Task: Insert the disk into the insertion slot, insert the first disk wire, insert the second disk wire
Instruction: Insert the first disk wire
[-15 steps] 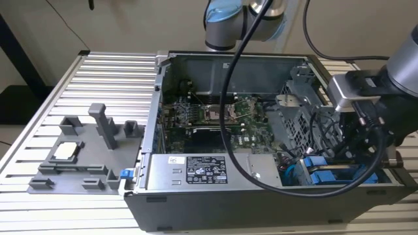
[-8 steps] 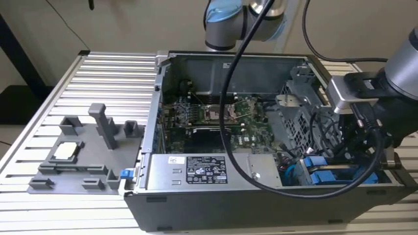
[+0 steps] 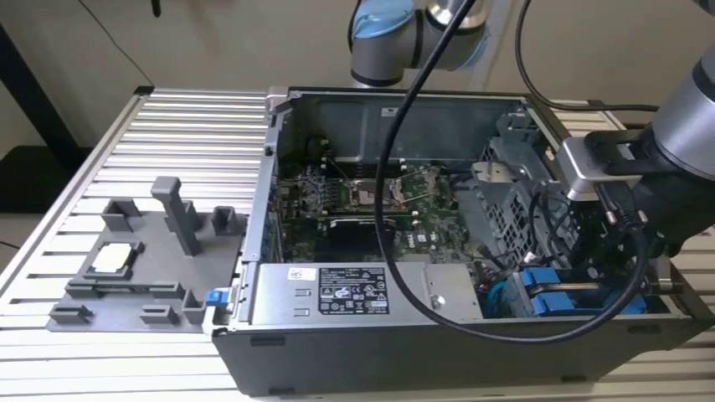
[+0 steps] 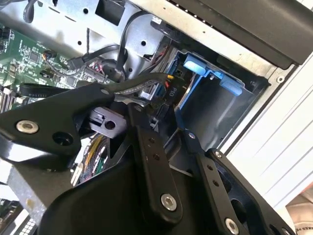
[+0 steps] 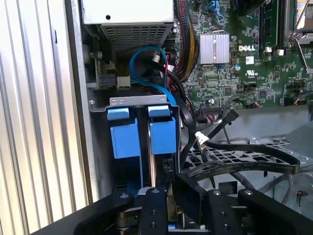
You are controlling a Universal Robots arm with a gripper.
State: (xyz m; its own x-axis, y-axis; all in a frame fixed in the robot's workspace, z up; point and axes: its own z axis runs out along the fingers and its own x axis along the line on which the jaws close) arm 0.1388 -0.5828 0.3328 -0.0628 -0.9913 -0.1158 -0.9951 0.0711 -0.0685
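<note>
The disk's blue carrier (image 5: 161,138) sits inside the insertion slot (image 5: 100,147), a grey metal bay at the case's corner nearest the exterior view's right (image 3: 547,293). My gripper (image 4: 160,113) reaches down into the bay at the disk's end. Its black fingers (image 4: 146,142) close on a black wire connector (image 4: 168,92) that touches the disk's edge. A flat black wire (image 4: 122,88) runs from that connector back toward the motherboard. In the first wrist view the connector (image 5: 168,164) stands just beside the blue carrier, above the gripper (image 5: 171,203).
The silver power-supply box (image 3: 352,293) lies along the case's front wall beside the bay. A perforated grey cage (image 3: 508,193) and wire bundles (image 5: 183,54) crowd the space to the right of the motherboard (image 5: 244,63) in the exterior view. A grey fixture (image 3: 146,251) stands on the slatted table at the exterior view's left.
</note>
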